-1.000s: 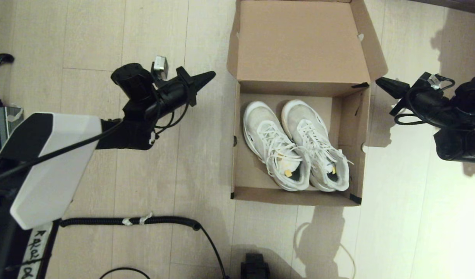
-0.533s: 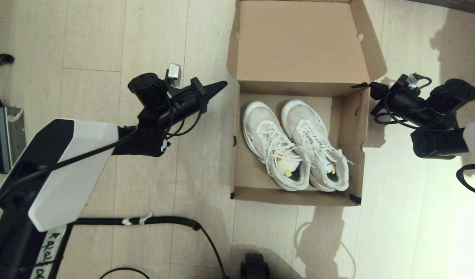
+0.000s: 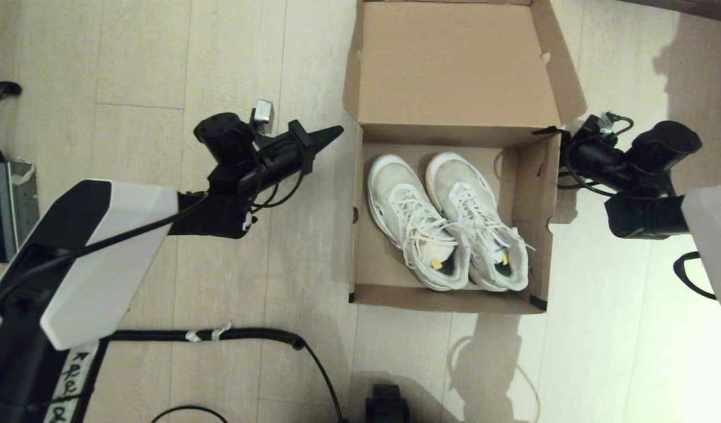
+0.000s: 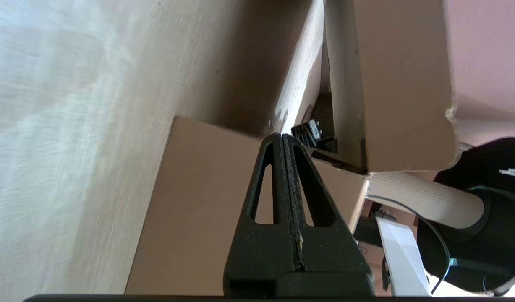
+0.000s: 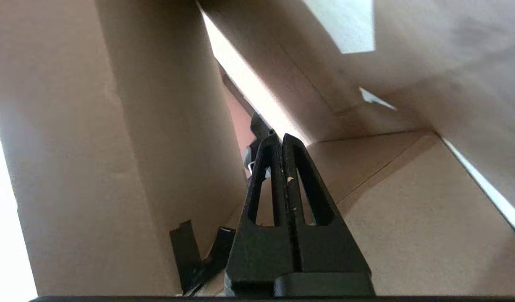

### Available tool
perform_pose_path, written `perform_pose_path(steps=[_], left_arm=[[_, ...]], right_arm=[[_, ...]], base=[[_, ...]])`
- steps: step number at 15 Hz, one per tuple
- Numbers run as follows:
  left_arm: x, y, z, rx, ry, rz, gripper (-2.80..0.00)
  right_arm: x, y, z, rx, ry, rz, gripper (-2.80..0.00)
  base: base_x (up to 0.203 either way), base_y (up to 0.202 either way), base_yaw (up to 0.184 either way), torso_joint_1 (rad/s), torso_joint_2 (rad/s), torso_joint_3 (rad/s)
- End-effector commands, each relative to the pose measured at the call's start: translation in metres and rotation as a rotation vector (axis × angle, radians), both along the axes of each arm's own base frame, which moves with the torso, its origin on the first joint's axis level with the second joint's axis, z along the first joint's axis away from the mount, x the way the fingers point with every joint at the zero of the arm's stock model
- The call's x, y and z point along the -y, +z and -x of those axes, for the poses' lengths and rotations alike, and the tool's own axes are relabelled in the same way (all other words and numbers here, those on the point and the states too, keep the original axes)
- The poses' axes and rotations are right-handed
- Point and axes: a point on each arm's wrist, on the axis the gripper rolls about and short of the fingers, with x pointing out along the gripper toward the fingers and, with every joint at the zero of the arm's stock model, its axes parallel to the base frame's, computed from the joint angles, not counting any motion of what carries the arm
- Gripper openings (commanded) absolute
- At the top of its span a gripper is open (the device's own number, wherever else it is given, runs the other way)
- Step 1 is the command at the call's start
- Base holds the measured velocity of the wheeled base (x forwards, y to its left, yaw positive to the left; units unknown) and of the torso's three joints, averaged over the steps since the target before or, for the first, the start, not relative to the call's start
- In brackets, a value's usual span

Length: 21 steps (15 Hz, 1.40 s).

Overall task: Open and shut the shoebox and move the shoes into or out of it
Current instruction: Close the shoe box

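Note:
The brown shoebox (image 3: 448, 298) stands open on the floor, its lid (image 3: 454, 64) folded back away from me. Both white shoes (image 3: 416, 226) lie side by side inside, toes toward the lid. My left gripper (image 3: 335, 130) is shut and empty, pointing at the box's left wall near the hinge corner, just short of it. In the left wrist view its tip (image 4: 281, 136) is close to that cardboard wall (image 4: 198, 201). My right gripper (image 3: 564, 150) is shut and empty at the right back corner. Its tip (image 5: 280, 137) is between the cardboard panels (image 5: 408, 209), beside black tape (image 5: 186, 251).
A grey electronic device (image 3: 2, 205) with cables sits at the far left on the pale plank floor. A black corrugated cable (image 3: 219, 335) runs across the floor in front of me. A black part of my base (image 3: 386, 405) shows at the bottom edge.
My right arm has moved left until its tip reached the box's right back corner. My left arm moved right toward the box, then held. The box shifted very slightly left.

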Motion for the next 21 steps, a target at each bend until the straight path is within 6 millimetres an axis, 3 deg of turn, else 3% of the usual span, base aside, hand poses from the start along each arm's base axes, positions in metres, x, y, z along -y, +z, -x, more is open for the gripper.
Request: perform_pose_path(steps=[1, 3, 6, 9, 11, 16, 21], left_arm=[[-0.008, 0.008, 0.008, -0.006, 0.006, 0.001, -2.8], [-0.022, 0.009, 0.015, -0.02, 0.037, -0.018, -2.8], [-0.048, 0.002, 0.007, 0.028, 0.123, -0.079, -2.8], [-0.054, -0.002, -0.001, 0.039, 0.138, -0.077, -2.8], [-0.054, -0.002, -0.006, 0.054, 0.14, -0.074, -2.8], [-0.05, -0.013, -0.021, 0.086, 0.114, -0.077, -2.8], [-0.041, -0.008, -0.016, 0.168, 0.095, -0.057, -2.8]], right_arm=[[-0.007, 0.0, 0.002, -0.015, 0.022, -0.003, -2.8], [-0.015, -0.002, 0.007, -0.031, 0.037, -0.004, -2.8], [-0.034, -0.009, 0.018, -0.052, 0.08, -0.003, -2.8], [-0.068, -0.013, 0.021, -0.063, 0.15, -0.002, -2.8], [-0.08, -0.016, 0.019, -0.067, 0.168, -0.002, -2.8], [-0.063, -0.026, 0.005, -0.066, 0.12, 0.002, -2.8], [-0.044, -0.009, -0.009, -0.033, 0.107, -0.027, -2.8]], base=[[0.0, 0.0, 0.0, 0.0, 0.0, 0.0], [0.0, 0.0, 0.0, 0.0, 0.0, 0.0], [0.0, 0.0, 0.0, 0.0, 0.0, 0.0], [0.0, 0.0, 0.0, 0.0, 0.0, 0.0], [0.0, 0.0, 0.0, 0.0, 0.0, 0.0], [0.0, 0.0, 0.0, 0.0, 0.0, 0.0], [0.0, 0.0, 0.0, 0.0, 0.0, 0.0]])
